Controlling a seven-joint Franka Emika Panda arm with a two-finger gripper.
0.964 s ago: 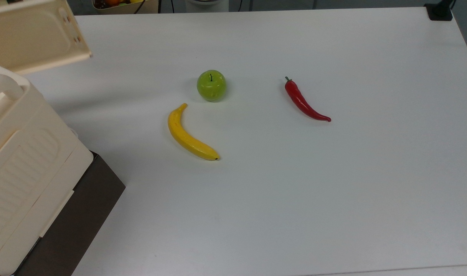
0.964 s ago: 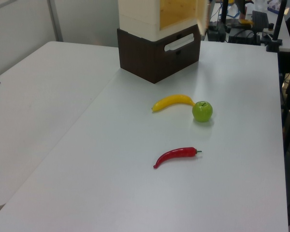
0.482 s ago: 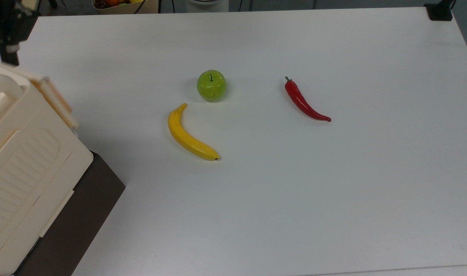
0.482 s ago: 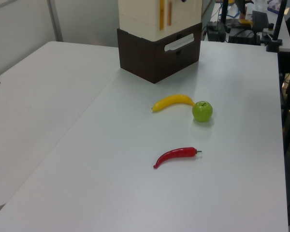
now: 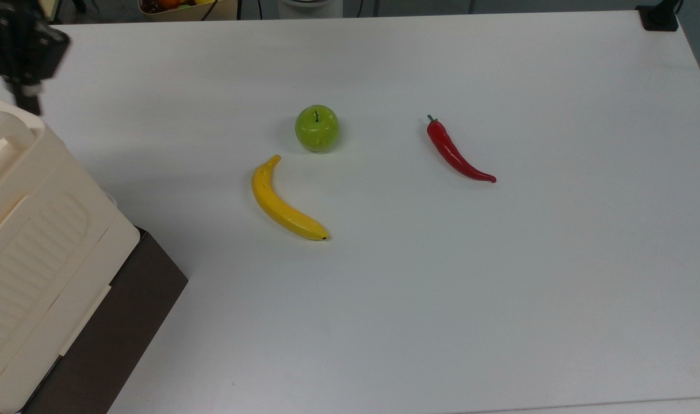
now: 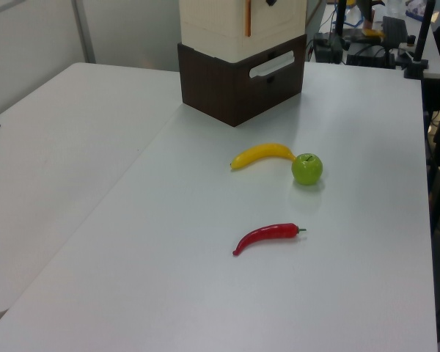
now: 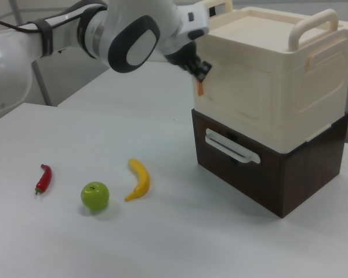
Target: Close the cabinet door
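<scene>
Since a second ago, cabinet door swung from wide open to nearly flush with the cream cabinet.

Top view: dark hand at the top view's upper left, just beside the cabinet's corner; banana, green apple, red chilli lie apart on the white worktop.

Left view: a thin orange strip shows at the door's edge.

Right view: hand at the door's free edge (whether clenched or released, cannot tell); cabinet sits on a dark brown drawer unit.
</scene>
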